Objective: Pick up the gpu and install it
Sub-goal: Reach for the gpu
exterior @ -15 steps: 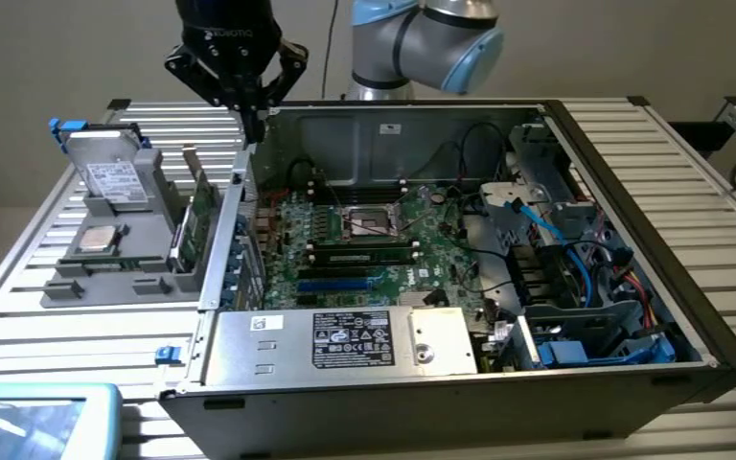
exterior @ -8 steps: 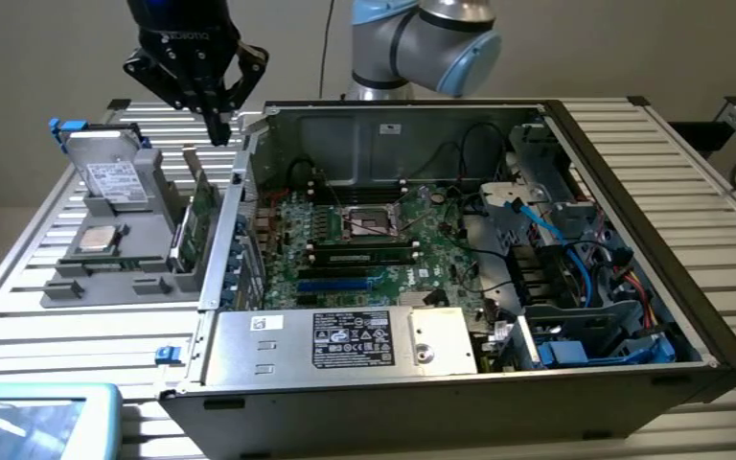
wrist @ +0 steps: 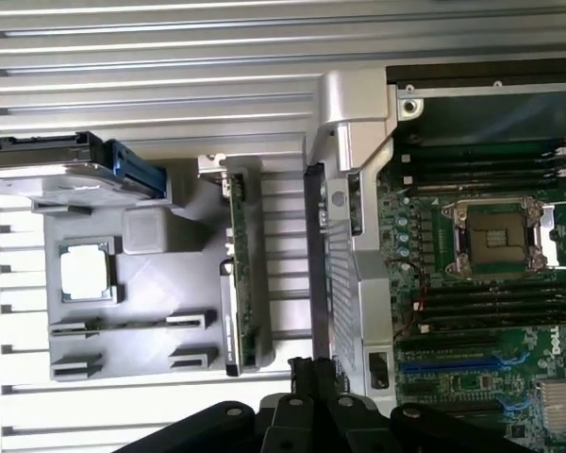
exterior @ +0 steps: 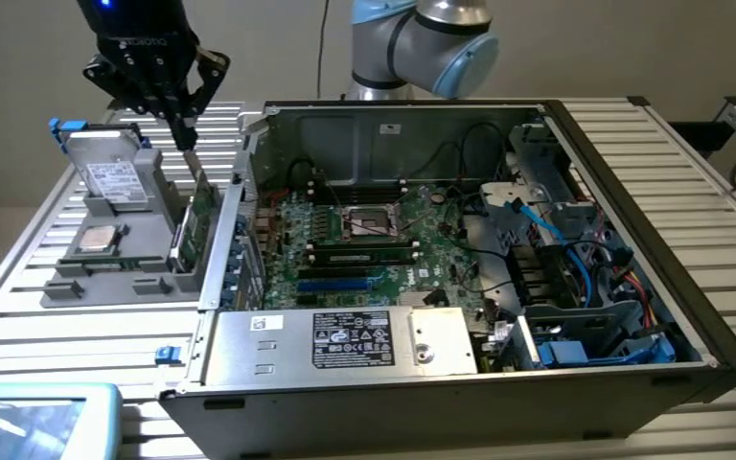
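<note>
Overhead, fingers [exterior: 185, 132] together, just above gpu [exterior: 198, 222] standing edgewise in gray holder [exterior: 112, 280]

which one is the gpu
Start at the open pc case; a grey tray lies beside it at the exterior view's left. The gpu stands on edge in the tray slot nearest the case, just below the tool. It is the tray's larger green card; the drive and cpu are silver.
</note>
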